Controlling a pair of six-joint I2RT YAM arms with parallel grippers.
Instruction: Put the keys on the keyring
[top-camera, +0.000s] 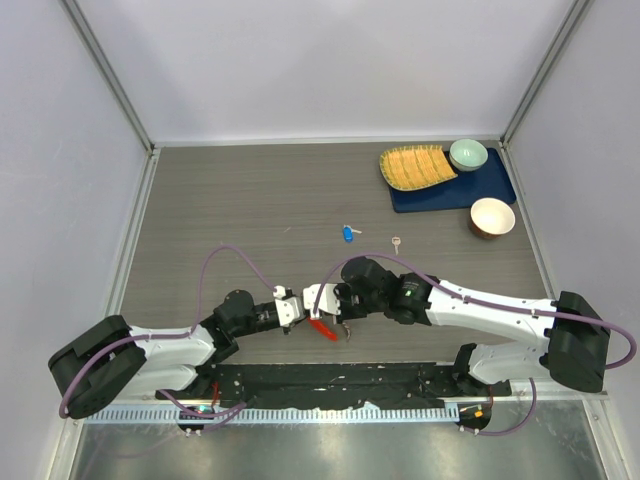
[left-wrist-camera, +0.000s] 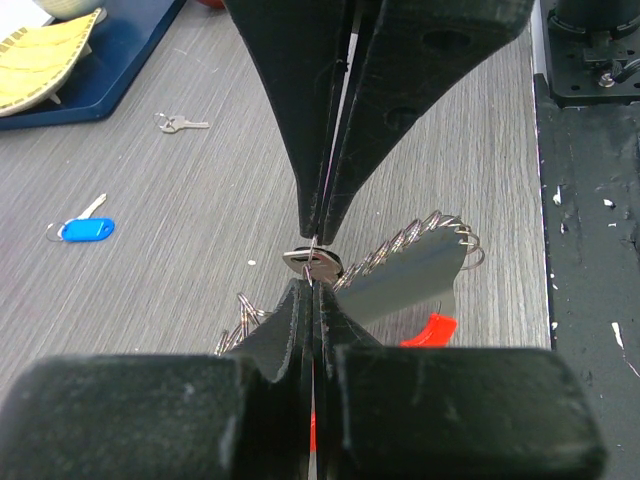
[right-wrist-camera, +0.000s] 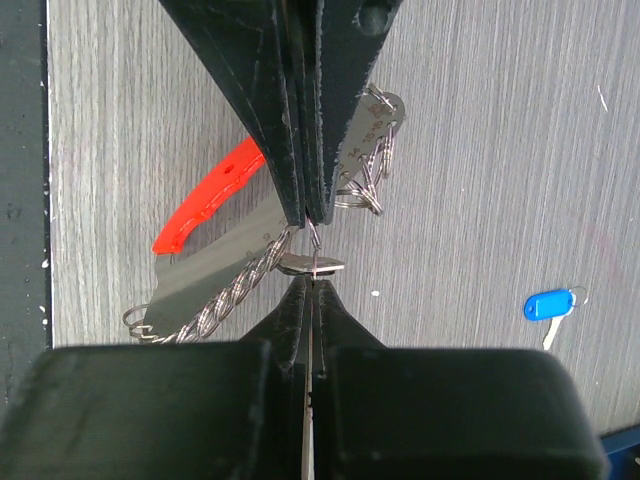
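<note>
Plainly, left gripper (left-wrist-camera: 312, 300) pinches the keyring (top-camera: 322, 328) wire; right gripper (right-wrist-camera: 312, 295), pressed together, meets it tip to tip; blue key (top-camera: 348, 233) and silver key (top-camera: 397, 242) lie beyond the keyring, untouched; opposed pulling could slip the thin wire free.

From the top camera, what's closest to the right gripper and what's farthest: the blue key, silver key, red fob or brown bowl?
1. Red fob, just beside the right gripper, towards the front edge.
2. Blue key, out in the middle of the table.
3. Silver key, a little to the blue key's right.
4. Brown bowl, far over on the right side.
</note>
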